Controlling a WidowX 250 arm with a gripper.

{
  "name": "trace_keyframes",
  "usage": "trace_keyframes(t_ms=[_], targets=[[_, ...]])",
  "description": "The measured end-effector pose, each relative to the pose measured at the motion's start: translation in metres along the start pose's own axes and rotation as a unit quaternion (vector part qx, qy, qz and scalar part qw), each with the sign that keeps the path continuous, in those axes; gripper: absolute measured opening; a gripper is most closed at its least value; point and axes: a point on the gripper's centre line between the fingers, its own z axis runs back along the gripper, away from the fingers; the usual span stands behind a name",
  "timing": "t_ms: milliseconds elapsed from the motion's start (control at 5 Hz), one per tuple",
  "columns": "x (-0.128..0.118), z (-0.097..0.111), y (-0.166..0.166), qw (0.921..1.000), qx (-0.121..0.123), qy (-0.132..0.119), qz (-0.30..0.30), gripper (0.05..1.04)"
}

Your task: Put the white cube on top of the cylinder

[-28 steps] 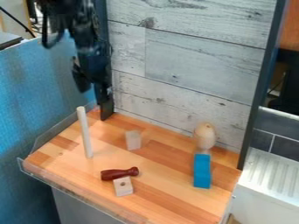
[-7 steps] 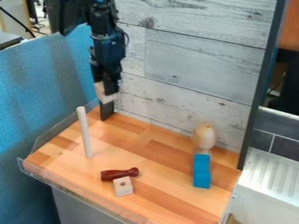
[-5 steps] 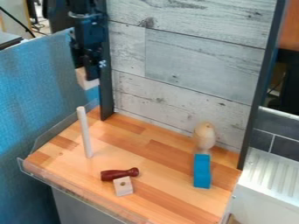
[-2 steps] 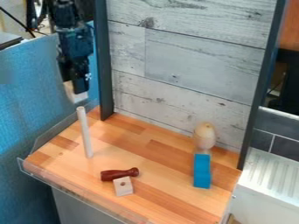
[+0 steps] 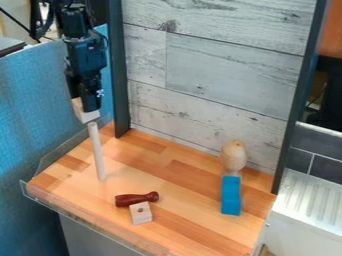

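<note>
At the upper left my gripper (image 5: 85, 104) hangs pointing down, shut on the white cube (image 5: 85, 114), whose lower part shows below the fingers. The pale cylinder (image 5: 97, 155), a thin rod, stands upright on the left of the wooden table. Its top end is just under the cube and slightly to the right of the cube's middle; whether the two touch I cannot tell.
On the wooden table (image 5: 180, 195) lie a dark red handle (image 5: 137, 198) and a wooden block with a hole (image 5: 141, 213). Blue blocks (image 5: 230, 195) and a wooden rounded piece (image 5: 234, 156) stand at the right. A grey plank wall (image 5: 214, 75) rises behind.
The cube has left its spot on the table and is now in my gripper. Since the latest earlier frame, the gripper and cube have come down a little, close to the rod's top.
</note>
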Motion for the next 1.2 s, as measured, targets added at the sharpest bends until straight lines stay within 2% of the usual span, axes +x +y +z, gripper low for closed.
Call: trace_keyframes(t_ms=[400,1200], targets=[[-0.0007,0.0,-0.0025,1.0,-0.007,0.004,0.005,0.562],[-0.0008,-0.0062,-0.0023,0.9999,0.004,0.006,0.008,0.562]])
